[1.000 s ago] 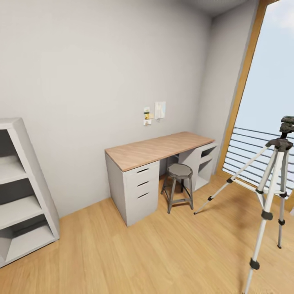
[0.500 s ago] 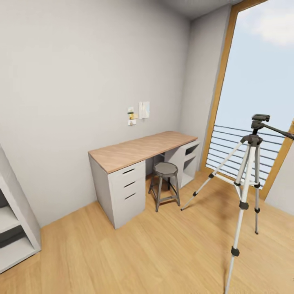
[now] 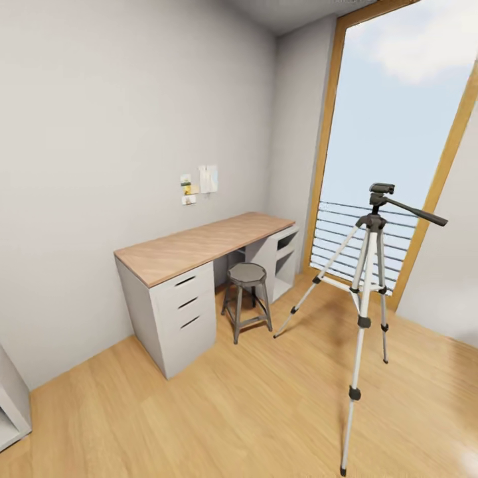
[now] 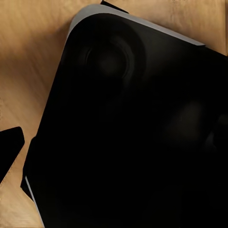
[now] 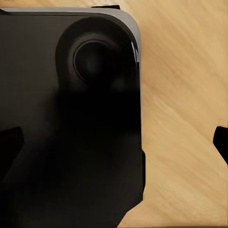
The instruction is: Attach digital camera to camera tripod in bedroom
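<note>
Stool (image 3: 247, 292) between desk (image 3: 199, 247) and camera tripod (image 3: 366, 292)

Bright daylight from window (image 3: 392, 133), soft shadows

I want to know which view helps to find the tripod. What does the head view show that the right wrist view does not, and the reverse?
The head view alone has the tall silver-legged camera tripod with its long black pan handle, standing before the tall wood-framed window, and also the wood-topped grey desk and the grey round-seat stool. The right wrist view alone has a large black rounded body, seen close, with dark finger tips at the picture's edges. Both share the light wood floor.
</note>
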